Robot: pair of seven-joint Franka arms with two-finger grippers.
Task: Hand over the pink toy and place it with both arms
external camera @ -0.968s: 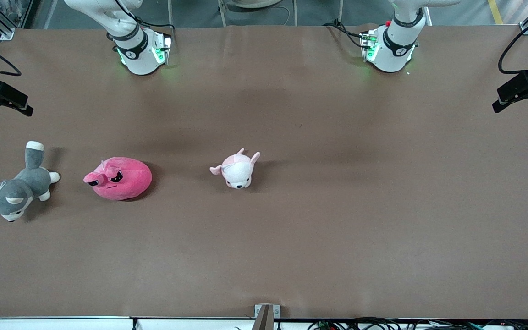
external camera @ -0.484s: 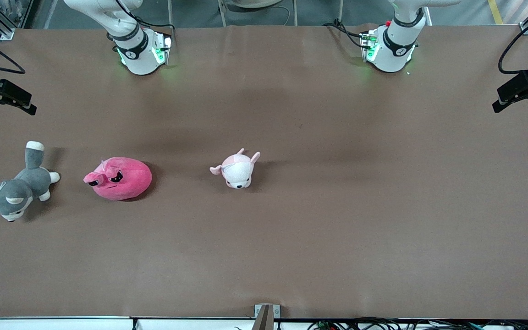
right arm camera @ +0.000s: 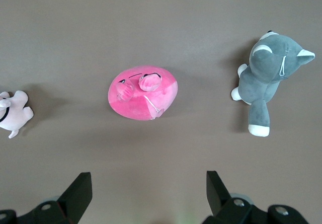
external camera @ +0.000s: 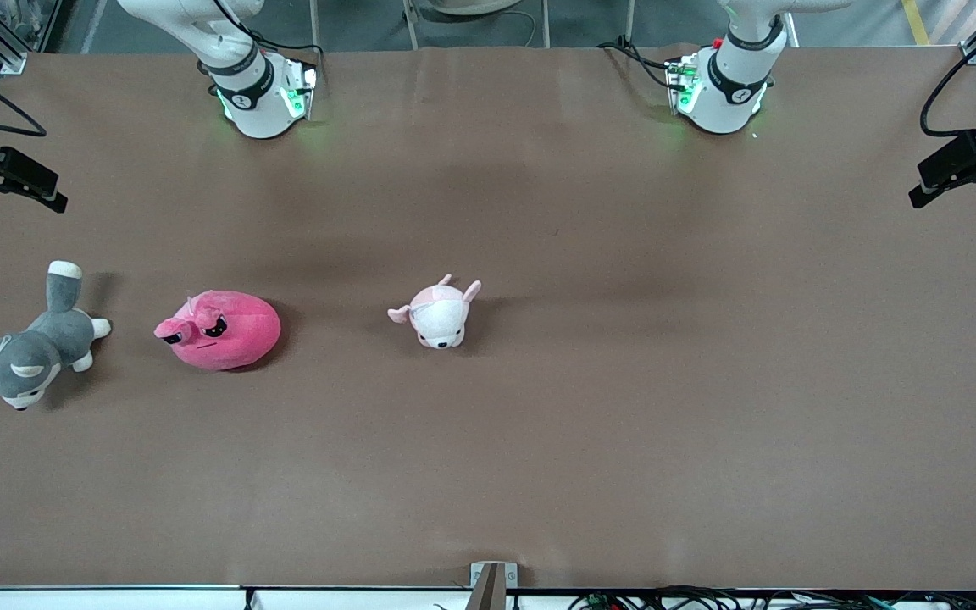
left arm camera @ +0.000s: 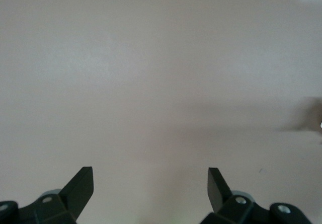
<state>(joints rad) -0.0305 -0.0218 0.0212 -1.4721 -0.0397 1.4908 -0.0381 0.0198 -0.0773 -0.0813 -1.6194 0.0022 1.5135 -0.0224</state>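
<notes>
With both pincers spread wide and empty, the right pincer (right arm camera: 146,191) high over the pink toy (external camera: 219,329) near the desk's (external camera: 623,424) right-arm edge and the left pincer (left arm camera: 151,189) over bare desk, a drifting descent risks grabbing the grey cat plush (external camera: 26,352) beside it.

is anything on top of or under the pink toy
Nothing lies on top of the pink toy: its face and ear flaps show uncovered. It rests on the bare brown table. Whatever is beneath its body is hidden. The open right gripper hangs above it, apart.
</notes>
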